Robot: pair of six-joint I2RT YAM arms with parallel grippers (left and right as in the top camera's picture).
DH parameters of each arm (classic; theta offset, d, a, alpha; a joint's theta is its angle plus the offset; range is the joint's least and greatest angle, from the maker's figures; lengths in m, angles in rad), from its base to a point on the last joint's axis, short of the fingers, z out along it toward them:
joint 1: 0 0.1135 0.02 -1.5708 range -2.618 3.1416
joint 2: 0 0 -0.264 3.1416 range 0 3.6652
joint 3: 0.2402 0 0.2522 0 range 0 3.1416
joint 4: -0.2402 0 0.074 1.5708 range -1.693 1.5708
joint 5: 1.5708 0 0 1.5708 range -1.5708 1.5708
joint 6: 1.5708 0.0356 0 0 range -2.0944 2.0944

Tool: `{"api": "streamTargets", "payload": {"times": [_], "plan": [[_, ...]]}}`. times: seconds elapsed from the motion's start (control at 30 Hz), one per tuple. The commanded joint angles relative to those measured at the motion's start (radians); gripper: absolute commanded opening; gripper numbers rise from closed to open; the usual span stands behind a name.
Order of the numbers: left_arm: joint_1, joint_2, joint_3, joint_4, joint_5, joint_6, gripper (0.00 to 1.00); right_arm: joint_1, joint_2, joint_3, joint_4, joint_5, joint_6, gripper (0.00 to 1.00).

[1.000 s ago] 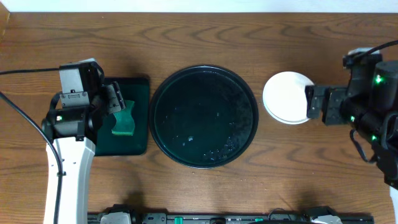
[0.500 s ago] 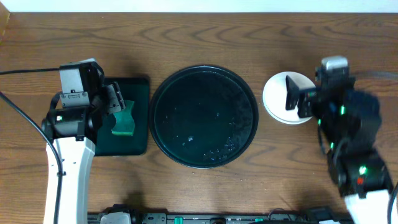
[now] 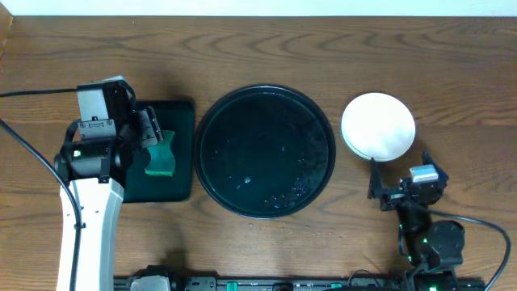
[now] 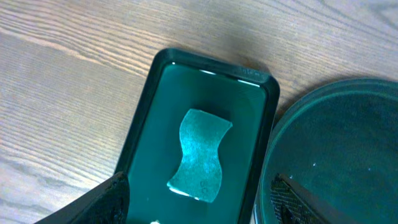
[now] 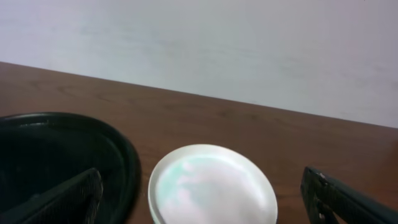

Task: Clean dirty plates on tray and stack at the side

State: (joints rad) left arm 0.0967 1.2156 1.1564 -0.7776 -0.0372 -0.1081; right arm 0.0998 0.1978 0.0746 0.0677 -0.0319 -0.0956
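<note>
The black round tray (image 3: 212, 129) lies mid-table with no plate on it, only small droplets. The white plates (image 3: 378, 127) sit stacked on the bare wood to its right. In the right wrist view the stack (image 5: 211, 186) shows a pale mint sheen, and the tray's rim (image 5: 127, 155) is to its left. My right gripper (image 3: 398, 184) is open and empty, raised above the table, just in front of the stack; it also shows in the right wrist view (image 5: 205, 214). My left gripper (image 3: 153, 137) is open and empty over the green sponge (image 4: 199, 155).
A small rectangular dark-green tray (image 3: 182, 113) lies left of the black tray and holds the sponge (image 3: 161, 158); it also shows in the left wrist view (image 4: 146, 112). A black cable (image 3: 32, 153) runs along the left edge. A pale wall borders the table's far side.
My right arm has pulled back from beside the plate stack toward the table's front edge, leaving the stack uncovered. The left arm, sponge and trays have not moved.
</note>
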Motion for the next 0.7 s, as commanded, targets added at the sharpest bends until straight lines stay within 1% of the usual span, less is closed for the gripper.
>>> {"api": "streamTargets", "payload": {"times": [0.0, 0.07, 0.3, 0.67], "plan": [[0.005, 0.000, 0.006, 0.000, -0.016, -0.009, 0.73, -0.008, -0.055, -0.043, 0.005, -0.016, -0.018, 0.99], [0.005, 0.000, 0.006, 0.000, -0.016, -0.009, 0.73, -0.008, -0.073, -0.066, 0.005, -0.027, -0.018, 0.99], [0.005, 0.000, 0.006, 0.000, -0.016, -0.009, 0.73, -0.021, -0.195, -0.069, -0.136, -0.061, -0.019, 0.99], [0.005, 0.000, 0.006, 0.000, -0.016, -0.009, 0.73, -0.039, -0.192, -0.069, -0.135, -0.063, -0.018, 0.99]]}}
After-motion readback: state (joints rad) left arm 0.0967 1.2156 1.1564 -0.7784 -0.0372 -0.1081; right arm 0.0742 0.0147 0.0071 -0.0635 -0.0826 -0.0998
